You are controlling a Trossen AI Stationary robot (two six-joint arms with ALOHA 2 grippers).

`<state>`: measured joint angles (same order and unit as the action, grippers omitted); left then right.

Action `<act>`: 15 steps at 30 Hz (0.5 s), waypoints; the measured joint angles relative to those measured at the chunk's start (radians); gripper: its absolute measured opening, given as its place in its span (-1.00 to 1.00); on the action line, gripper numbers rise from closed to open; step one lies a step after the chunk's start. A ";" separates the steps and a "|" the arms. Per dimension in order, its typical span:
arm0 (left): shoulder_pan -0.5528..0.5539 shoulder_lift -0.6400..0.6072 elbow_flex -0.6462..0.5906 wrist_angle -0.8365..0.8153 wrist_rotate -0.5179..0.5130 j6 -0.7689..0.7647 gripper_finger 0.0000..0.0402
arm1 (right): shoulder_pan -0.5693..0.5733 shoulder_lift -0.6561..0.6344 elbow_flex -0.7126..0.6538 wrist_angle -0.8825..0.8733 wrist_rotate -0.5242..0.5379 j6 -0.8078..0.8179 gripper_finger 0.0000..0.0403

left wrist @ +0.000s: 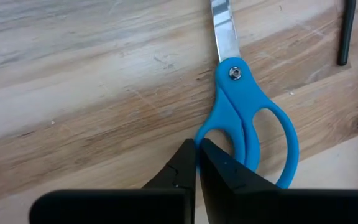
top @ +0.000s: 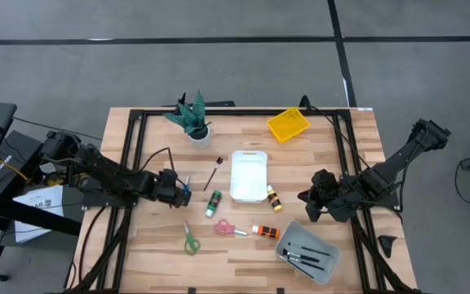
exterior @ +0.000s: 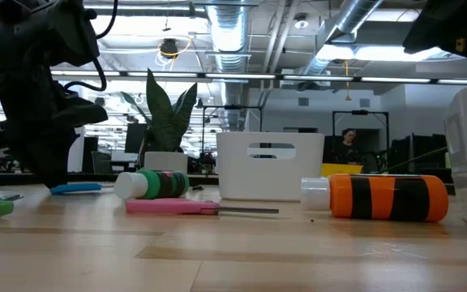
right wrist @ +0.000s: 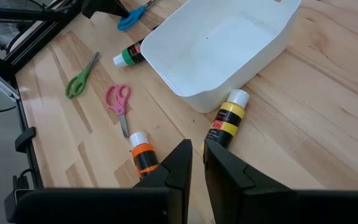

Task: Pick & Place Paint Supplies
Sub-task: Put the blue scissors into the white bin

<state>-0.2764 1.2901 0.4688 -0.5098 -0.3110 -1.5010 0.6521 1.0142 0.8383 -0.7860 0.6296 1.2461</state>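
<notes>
Blue scissors lie flat on the wooden table at the left, with my left gripper shut at their handle. In the high view that gripper is left of a dark brush and a green paint bottle. Green scissors, pink scissors, an orange bottle and a yellow bottle lie loose on the table. My right gripper hovers shut and empty above the table's right side, near the yellow bottle. My left gripper pinches the rim of one handle loop of the blue scissors between its two fingers. One finger stands inside the loop and the other outside. The fingers come steeply from above. The scissors lie flat on the table, blades pointing away.
A white tray stands at the middle, a yellow tray at the far right, and a grey tray with brushes at the near right. A potted plant stands at the far left. Black frame rails run along both sides.
</notes>
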 joint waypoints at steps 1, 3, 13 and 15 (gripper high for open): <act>0.000 -0.005 0.000 0.000 -0.001 0.001 -0.99 | 0.000 0.000 0.000 0.000 0.001 0.000 -0.81; 0.000 -0.009 0.003 0.016 -0.003 0.005 -0.99 | 0.000 0.000 0.000 -0.002 0.003 0.000 -0.81; -0.043 -0.010 0.020 0.143 -0.046 0.009 -1.00 | 0.003 -0.001 0.000 0.000 0.002 -0.013 -0.81; -0.053 -0.010 0.020 0.181 -0.059 0.010 -1.00 | 0.003 -0.001 0.000 0.000 0.002 -0.017 -0.81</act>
<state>-0.3294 1.2797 0.4892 -0.3289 -0.3698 -1.4913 0.6552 1.0134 0.8379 -0.7860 0.6312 1.2295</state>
